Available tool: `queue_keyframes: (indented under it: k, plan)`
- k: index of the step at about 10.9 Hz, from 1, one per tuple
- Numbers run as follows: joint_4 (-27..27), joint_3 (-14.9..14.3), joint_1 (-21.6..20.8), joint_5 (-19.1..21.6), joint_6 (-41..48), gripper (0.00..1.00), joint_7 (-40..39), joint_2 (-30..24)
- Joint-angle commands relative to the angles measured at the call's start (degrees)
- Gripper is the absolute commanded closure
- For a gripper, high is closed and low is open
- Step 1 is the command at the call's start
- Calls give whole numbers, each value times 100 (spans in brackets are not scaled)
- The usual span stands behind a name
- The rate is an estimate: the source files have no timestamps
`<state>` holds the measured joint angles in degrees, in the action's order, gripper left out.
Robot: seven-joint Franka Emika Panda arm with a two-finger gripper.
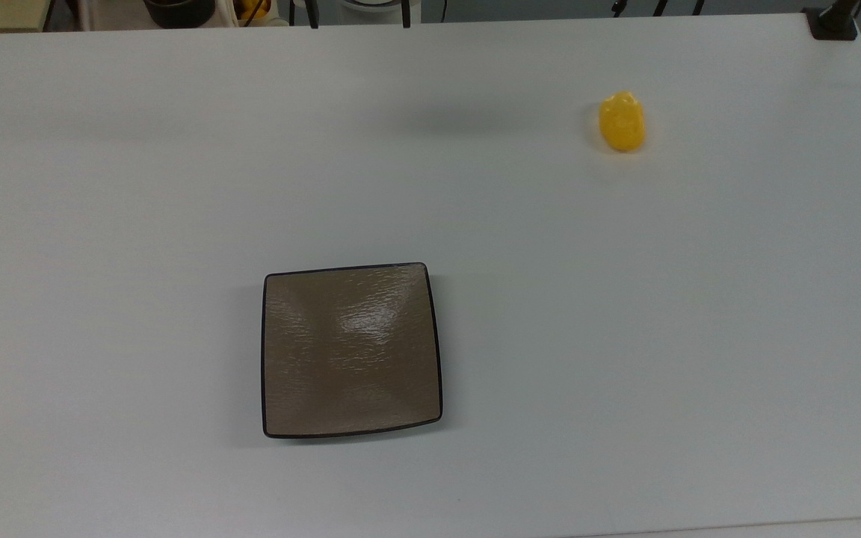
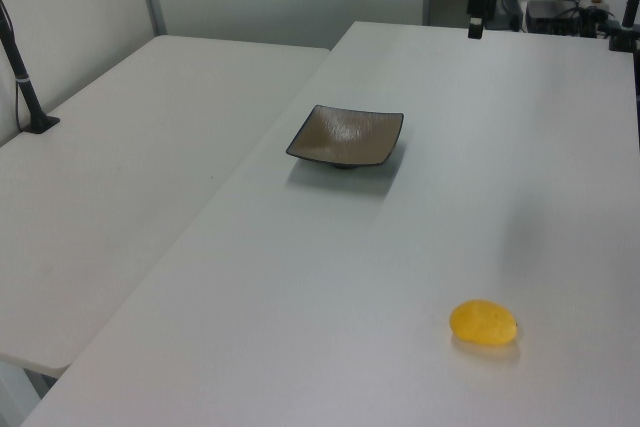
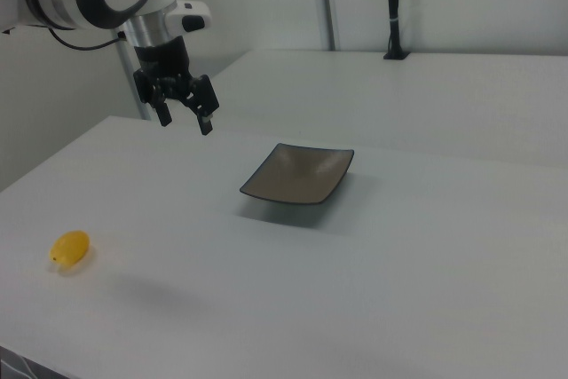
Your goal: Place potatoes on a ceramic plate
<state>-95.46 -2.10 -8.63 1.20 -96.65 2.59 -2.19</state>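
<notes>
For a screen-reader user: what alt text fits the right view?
A robot arm's open black pincer hangs above a white table, holding nothing. A small yellow oval potato lies near the right view's left edge, apart from the empty square grey-brown ceramic plate.

Your tabletop is plain white and matte, and two things lie directly on it. In the right view, the end effector hangs above its far-left part. The ceramic plate sits flat below and to the right of the end effector there. The potatoes, one yellow lump, lie well below and left of it, well apart from the plate.
</notes>
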Motion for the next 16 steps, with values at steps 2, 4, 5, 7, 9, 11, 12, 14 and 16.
queue_keyframes:
  k: [2, 4, 5, 7, 9, 11, 12, 14, 16]
  plan:
    - [45, -45, -69, 91, 120, 0, -127, -10]
    - [45, -45, -69, 91, 120, 0, -127, -19]
    - [45, -53, -69, 100, 120, 0, -127, -19]
    - [45, -45, -69, 100, 129, 0, -127, -19]
    - [27, -18, -86, 100, 129, 0, -136, -10]
    - [-34, 17, -95, 109, 138, 0, -136, -19]
    - [-43, 26, -104, 109, 138, 0, -136, -19]
    - [-60, 34, -226, 109, 216, 0, -119, -27]
    - [-183, 226, -350, 109, 234, 0, -75, -27]
